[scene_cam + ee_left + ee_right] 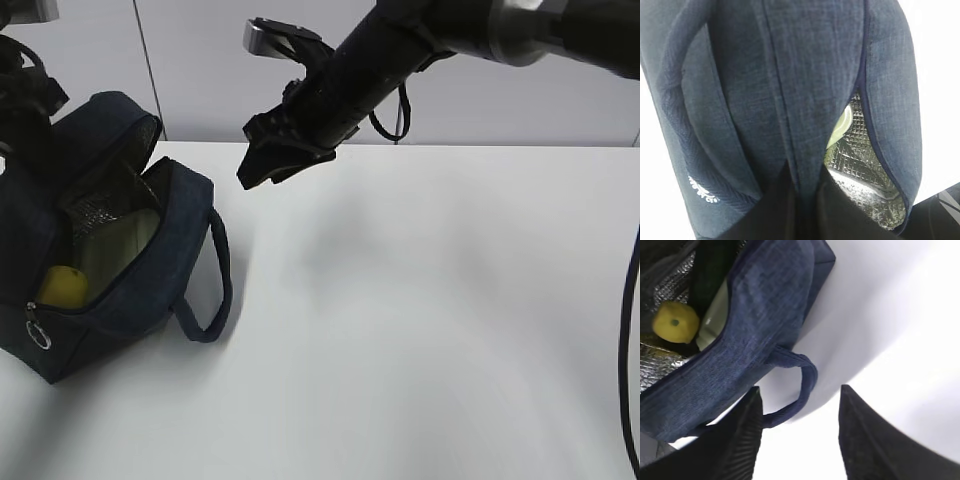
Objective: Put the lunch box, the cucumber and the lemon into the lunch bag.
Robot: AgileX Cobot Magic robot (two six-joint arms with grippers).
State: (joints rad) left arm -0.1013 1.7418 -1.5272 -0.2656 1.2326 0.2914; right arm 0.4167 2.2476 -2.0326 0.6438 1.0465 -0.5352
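Table [420, 330]: plain white, matte; pale grey panelled wall [200, 60] behind. Bag [150, 270] at its left edge, unzipped, lemon [62, 285] inside. Left gripper [805, 200] clenched on bag's flap; right gripper [797, 435] parted, empty, above table beside bag.

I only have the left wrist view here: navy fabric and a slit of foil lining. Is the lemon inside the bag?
Observer: Yes. The right wrist view shows the lemon lying inside the lunch bag, next to the lunch box.
Operator: And the right claw?
Observer: The right claw is open and empty, above the table beside the lunch bag.
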